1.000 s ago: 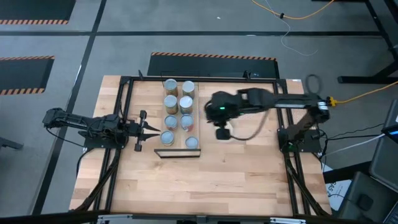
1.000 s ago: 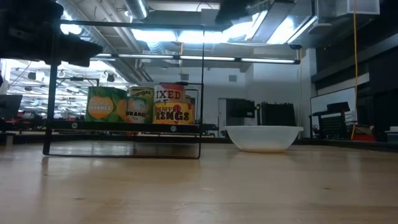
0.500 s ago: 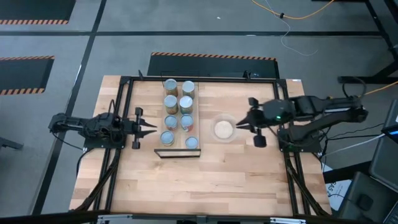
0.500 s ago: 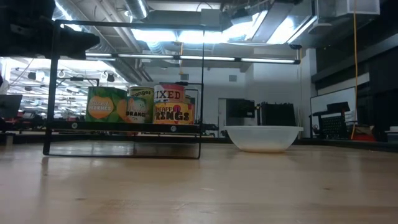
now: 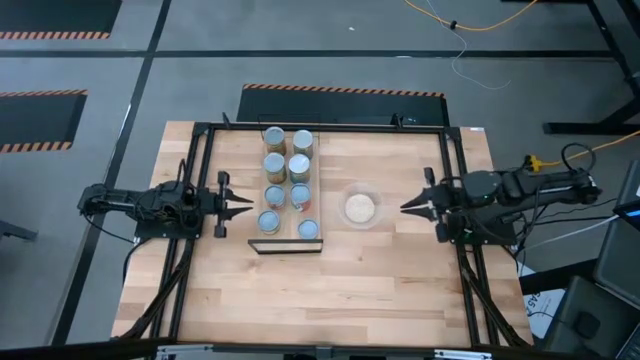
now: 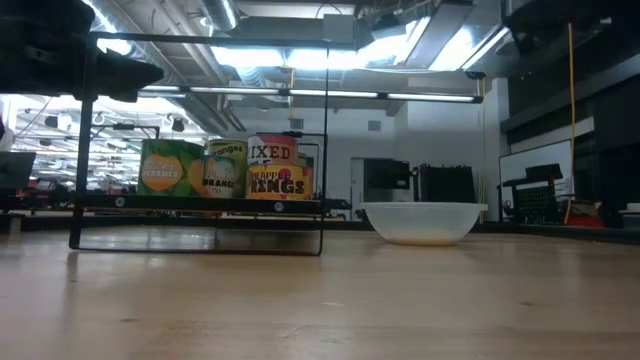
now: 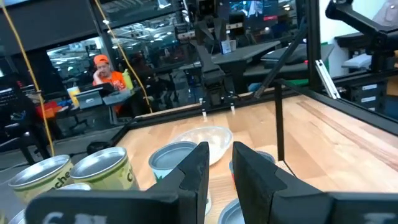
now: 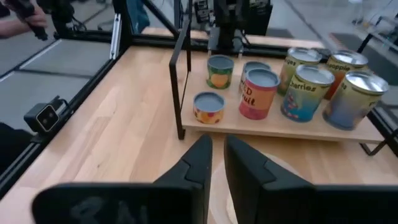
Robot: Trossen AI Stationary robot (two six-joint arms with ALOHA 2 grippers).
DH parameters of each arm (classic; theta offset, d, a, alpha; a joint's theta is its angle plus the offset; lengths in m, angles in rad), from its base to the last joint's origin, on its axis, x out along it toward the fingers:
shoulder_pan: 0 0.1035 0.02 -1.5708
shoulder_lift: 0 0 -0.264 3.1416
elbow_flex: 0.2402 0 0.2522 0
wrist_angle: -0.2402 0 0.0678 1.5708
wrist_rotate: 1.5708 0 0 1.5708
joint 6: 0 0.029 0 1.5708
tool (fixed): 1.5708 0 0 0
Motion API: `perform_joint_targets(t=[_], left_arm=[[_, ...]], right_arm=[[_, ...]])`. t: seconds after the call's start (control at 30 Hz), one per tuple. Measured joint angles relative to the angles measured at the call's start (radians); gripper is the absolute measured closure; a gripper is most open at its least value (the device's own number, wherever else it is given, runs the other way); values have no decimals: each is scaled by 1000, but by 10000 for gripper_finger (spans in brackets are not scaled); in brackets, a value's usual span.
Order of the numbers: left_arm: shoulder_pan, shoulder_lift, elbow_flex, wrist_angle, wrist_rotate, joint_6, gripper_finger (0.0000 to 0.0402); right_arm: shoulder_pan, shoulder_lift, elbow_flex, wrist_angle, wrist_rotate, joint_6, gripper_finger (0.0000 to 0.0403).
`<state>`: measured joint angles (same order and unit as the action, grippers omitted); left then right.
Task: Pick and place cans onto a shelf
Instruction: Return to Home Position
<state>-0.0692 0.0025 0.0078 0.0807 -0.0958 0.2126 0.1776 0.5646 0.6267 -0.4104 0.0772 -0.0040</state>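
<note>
Several cans (image 5: 287, 180) stand upright on their bases in two rows on the shelf (image 5: 285, 242), a light-wood board with a thin black frame at its near end. The right wrist view shows the cans (image 8: 258, 93) on the shelf board (image 8: 280, 129); the low view shows some cans (image 6: 220, 168) behind the frame (image 6: 200, 140). My left gripper (image 5: 248, 206) (image 7: 219, 149) points level at the shelf's left side, slightly open and holding nothing. My right gripper (image 5: 404, 208) (image 8: 217, 142) hangs near the table's right edge, slightly open and holding nothing, pointing toward the shelf.
A clear round bowl (image 5: 360, 208) (image 6: 422, 222) with beige contents stands between the shelf and my right gripper. Black frame rails (image 5: 195, 180) run along the table's left and right sides. A person (image 7: 99, 71) sits in the room beyond the table.
My right gripper has drawn back from beside the shelf, over the bowl, toward the table's right edge. It has tipped from pointing steeply down to closer to level. The bowl, hidden under the arm before, now shows. The cans have not moved.
</note>
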Motion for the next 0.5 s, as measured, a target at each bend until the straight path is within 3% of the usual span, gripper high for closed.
perform_joint_targets(t=[0.4, 0.5], left_arm=[[0, 0, 0, -24, -178, -2, 337], [0, 0, 0, -23, -183, -1, 337]], right_arm=[[-1, -343, -266, 137, -6, -57, 355], [-1, -405, -314, 177, -70, -105, 355]])
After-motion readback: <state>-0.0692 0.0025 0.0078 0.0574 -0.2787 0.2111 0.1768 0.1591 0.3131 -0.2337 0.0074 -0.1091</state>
